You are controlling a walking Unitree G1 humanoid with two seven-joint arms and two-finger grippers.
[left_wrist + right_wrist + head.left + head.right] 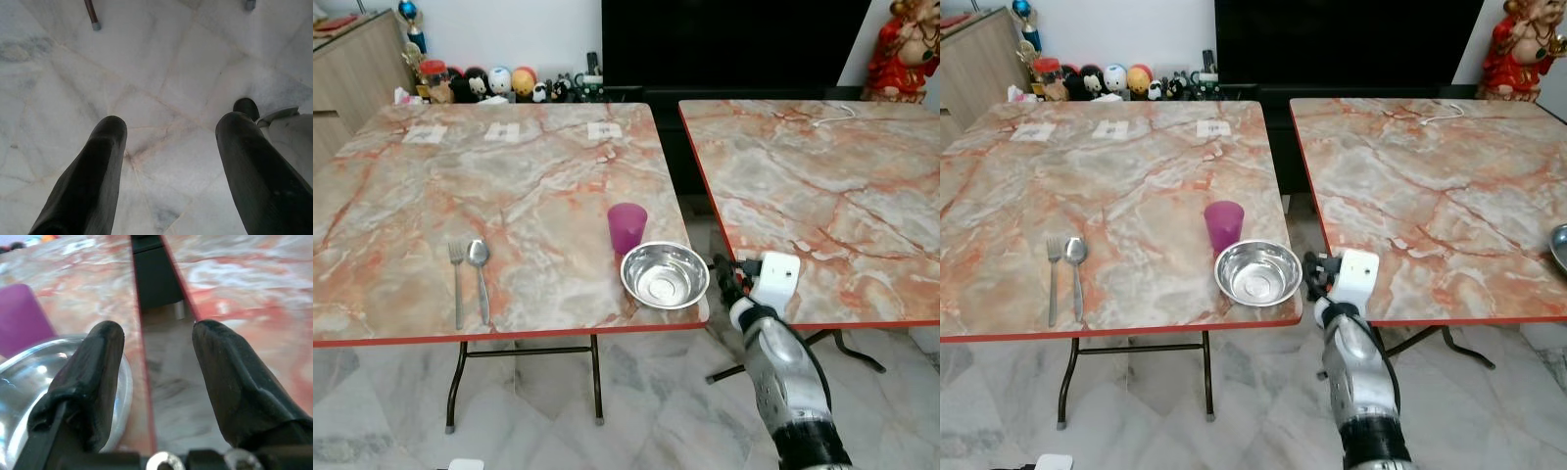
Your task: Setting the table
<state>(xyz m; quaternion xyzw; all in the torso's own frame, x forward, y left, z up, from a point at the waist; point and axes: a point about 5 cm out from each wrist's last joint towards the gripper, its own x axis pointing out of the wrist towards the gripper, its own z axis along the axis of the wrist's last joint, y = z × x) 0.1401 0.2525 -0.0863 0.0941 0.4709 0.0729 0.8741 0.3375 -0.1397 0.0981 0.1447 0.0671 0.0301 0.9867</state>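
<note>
Toward the lower left of the head view, a fork (pixel 457 282) and a spoon (pixel 480 274) are lying side by side on the left marble-patterned table (pixel 431 196), handles pointing toward the near edge, which reads as cutlery laid for one place. The left gripper (pixel 166 166) is hanging idle over the pale floor, its fingers spread wide and holding nothing. Moving right, a purple cup (pixel 626 228) is standing upright just behind a steel bowl (pixel 665 274), and the bowl is sitting close to the table's near right corner, its rim almost at the red edge; that looks like a spot within easy reach from the gap. The right gripper (pixel 156 382) is hovering just beside the bowl, over the gap between the two tables, fingers wide apart and empty, one finger (pixel 93 377) overlapping the bowl's rim in its wrist view, though contact cannot be judged. The right table (pixel 822 186) is carrying a white cable (pixel 832 116) near its far edge.
</note>
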